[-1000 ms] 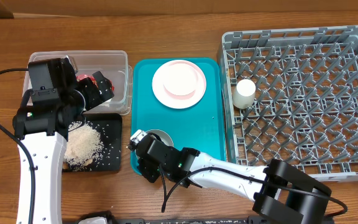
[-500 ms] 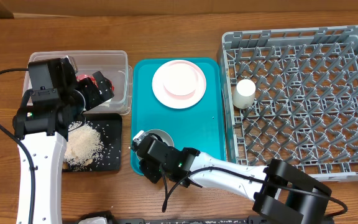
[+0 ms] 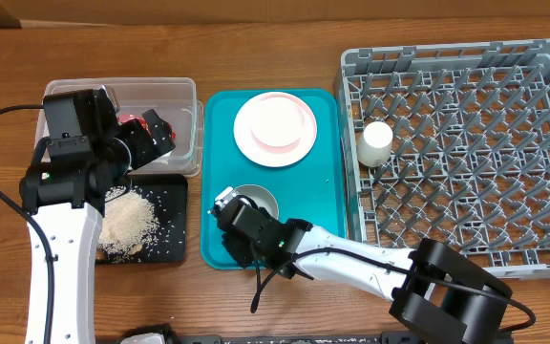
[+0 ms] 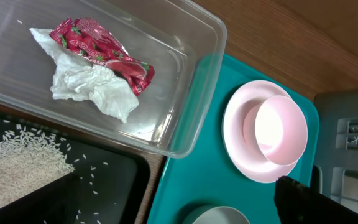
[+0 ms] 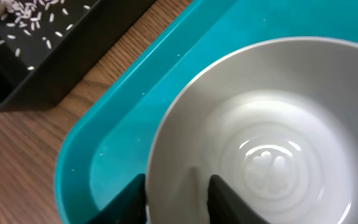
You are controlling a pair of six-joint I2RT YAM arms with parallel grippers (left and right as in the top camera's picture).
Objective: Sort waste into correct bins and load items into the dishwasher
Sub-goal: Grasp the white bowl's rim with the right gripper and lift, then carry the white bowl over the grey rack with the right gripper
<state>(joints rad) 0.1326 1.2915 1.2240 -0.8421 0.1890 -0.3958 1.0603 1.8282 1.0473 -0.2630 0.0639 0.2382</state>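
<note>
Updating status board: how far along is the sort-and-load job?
Done: crumpled red wrapper and white paper napkin in the clear plastic tub; rice grains in the black tray; small white cup in the grey dish rack. In hand: right gripper, open, straddles the white bowl at its rim. Remaining: bowl, pink plate and pink cup on the teal tray.

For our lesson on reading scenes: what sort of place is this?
Probably a lab mock-up of a dish-clearing station: a wooden table, a grey dish rack and a teal tray.
</note>
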